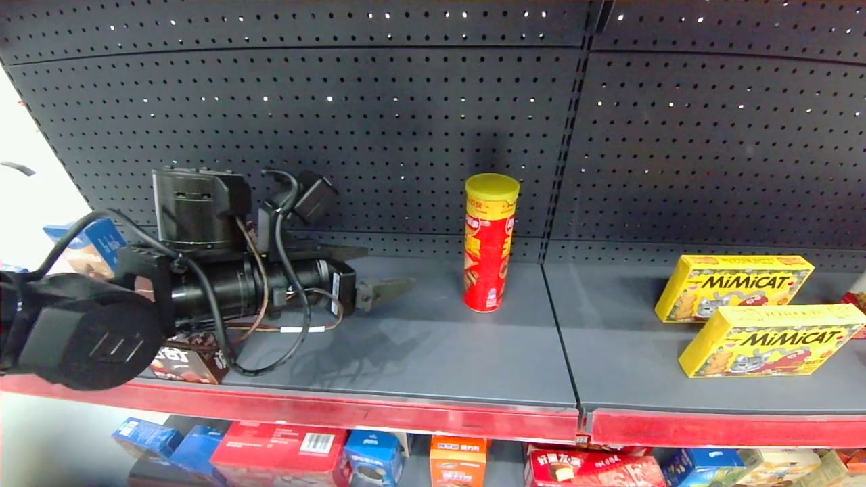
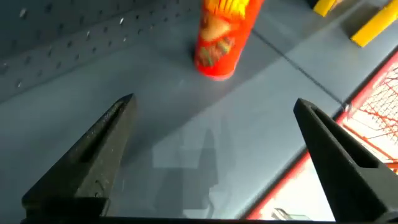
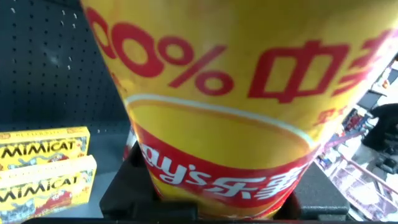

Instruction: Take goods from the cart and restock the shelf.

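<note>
Left arm (image 1: 230, 287) is lying level along the shelf (image 1: 440, 352), reaching in from the left end, wrist horizontal. Left claw (image 1: 382, 274) is hanging low over the board, spread wide with nothing between its fingers, pointing at the red can (image 1: 490, 243). The red can is standing upright near the back panel, apart from the claw. Right claw (image 3: 217, 199) is clamping a yellow can (image 3: 211, 81) around its body. 2 boxes (image 1: 734, 277) are lying on the shelf's right section.

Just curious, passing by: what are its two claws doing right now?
Left gripper: open, empty.
Right gripper: shut on a yellow snack package.
</note>
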Tool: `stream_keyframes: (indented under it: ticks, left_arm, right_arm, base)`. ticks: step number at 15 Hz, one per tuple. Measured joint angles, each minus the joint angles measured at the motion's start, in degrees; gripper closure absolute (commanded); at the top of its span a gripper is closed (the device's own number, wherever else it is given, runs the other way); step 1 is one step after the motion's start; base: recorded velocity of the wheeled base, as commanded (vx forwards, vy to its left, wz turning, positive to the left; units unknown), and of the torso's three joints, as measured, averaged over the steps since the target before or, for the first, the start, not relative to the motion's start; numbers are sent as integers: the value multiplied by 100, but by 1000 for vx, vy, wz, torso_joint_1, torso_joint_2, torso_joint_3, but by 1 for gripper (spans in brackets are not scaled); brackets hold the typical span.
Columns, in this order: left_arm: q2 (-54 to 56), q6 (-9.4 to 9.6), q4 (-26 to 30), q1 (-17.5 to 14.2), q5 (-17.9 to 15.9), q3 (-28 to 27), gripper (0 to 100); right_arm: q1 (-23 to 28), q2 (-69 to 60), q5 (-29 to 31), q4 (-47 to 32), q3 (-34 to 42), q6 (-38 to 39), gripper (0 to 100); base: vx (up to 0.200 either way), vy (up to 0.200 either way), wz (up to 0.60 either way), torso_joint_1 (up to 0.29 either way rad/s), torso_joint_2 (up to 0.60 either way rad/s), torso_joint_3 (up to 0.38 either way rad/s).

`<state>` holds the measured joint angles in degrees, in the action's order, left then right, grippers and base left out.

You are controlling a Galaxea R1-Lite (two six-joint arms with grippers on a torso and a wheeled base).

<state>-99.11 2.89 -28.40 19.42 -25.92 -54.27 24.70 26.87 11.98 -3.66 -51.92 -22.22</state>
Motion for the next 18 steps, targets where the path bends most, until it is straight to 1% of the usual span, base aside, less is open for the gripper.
stream_keyframes:
  ticks: [3, 5, 10, 14, 15, 17, 18]
  left_arm:
    - [-469, 11, -35, 69, -13, -523, 0]
    - [-780, 0, -241, 144, -11, -866, 0]
    - [-1552, -35, -327, 517, -2, -1885, 0]
    - [-1892, -43, -433, 588, -7, -2100, 0]
    - [-1985, -46, -427, 599, -5, -2224, 0]
    - [-2157, -169, -438, 610, 0, -2470, 0]
    - [-2253, -299, -503, 638, 9, -2586, 0]
  right_arm:
    - [11, -77, 46, -290, -67, -51, 100]
    - [16, -171, 52, -414, -98, -196, 100]
    - [10, -308, 194, -417, -128, -400, 100]
    - [16, -328, 200, -414, -150, -453, 100]
    - [22, -328, 200, -417, -150, -453, 100]
    - [44, -336, 200, -430, -150, -468, 100]
    - [49, -356, 197, -493, -146, -495, 100]
  base:
    - [0, 0, 0, 0, 0, 0]
    - [0, 0, 0, 0, 0, 0]
    - [0, 0, 0, 0, 0, 0]
    - [0, 0, 0, 0, 0, 0]
    - [0, 0, 0, 0, 0, 0]
    - [0, 0, 0, 0, 0, 0]
    - [0, 0, 0, 0, 0, 0]
